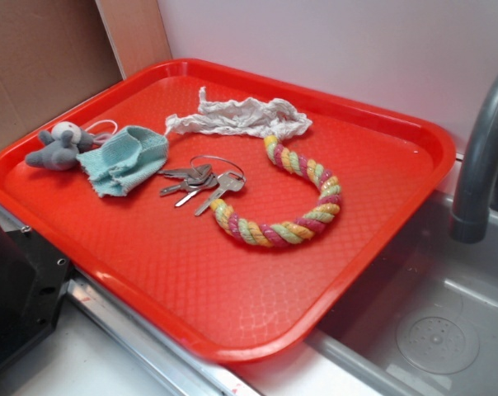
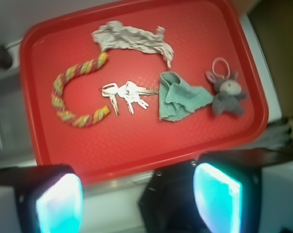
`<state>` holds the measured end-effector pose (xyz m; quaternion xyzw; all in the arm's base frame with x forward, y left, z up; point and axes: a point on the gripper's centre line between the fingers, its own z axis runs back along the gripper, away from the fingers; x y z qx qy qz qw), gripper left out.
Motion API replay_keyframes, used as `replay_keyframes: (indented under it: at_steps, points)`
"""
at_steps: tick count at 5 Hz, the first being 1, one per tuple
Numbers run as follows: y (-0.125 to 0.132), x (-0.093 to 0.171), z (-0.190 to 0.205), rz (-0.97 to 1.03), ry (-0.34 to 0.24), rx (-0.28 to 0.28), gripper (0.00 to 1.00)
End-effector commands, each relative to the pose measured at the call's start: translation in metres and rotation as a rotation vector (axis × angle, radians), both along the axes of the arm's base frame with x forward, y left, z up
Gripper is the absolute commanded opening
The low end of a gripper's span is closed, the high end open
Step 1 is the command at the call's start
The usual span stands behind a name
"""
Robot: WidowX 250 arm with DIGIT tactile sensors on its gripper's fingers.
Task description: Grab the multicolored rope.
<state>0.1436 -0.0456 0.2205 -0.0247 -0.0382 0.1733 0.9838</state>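
Note:
The multicolored rope [image 1: 290, 198] is a thick twist of pink, yellow and pale green strands, curved into a C on the red tray [image 1: 191, 280], right of centre. In the wrist view the multicolored rope [image 2: 76, 90] lies on the tray's left half. My gripper [image 2: 139, 201] hangs high above the tray's near edge, far from the rope, open, with nothing between its glowing cyan pads [image 2: 217, 196]. The gripper does not show in the exterior view.
On the tray also lie a bunch of keys [image 1: 201, 183], a crumpled white paper strip [image 1: 237, 120], a teal cloth [image 1: 125, 158] and a small grey plush toy [image 1: 58, 147]. A grey faucet [image 1: 484, 157] and a sink [image 1: 434, 330] stand right of the tray.

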Motion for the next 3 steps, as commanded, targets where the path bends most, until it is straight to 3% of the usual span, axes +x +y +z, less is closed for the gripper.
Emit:
replay_keyframes:
  at_steps: [1, 2, 3]
  points:
    - [-0.028, 0.021, -0.02, 0.431, 0.005, -0.026, 1.0]
    - [-0.042, 0.032, -0.049, 0.635, 0.035, -0.096, 1.0]
    - [-0.048, 0.035, -0.075, 0.755, 0.043, -0.127, 1.0]
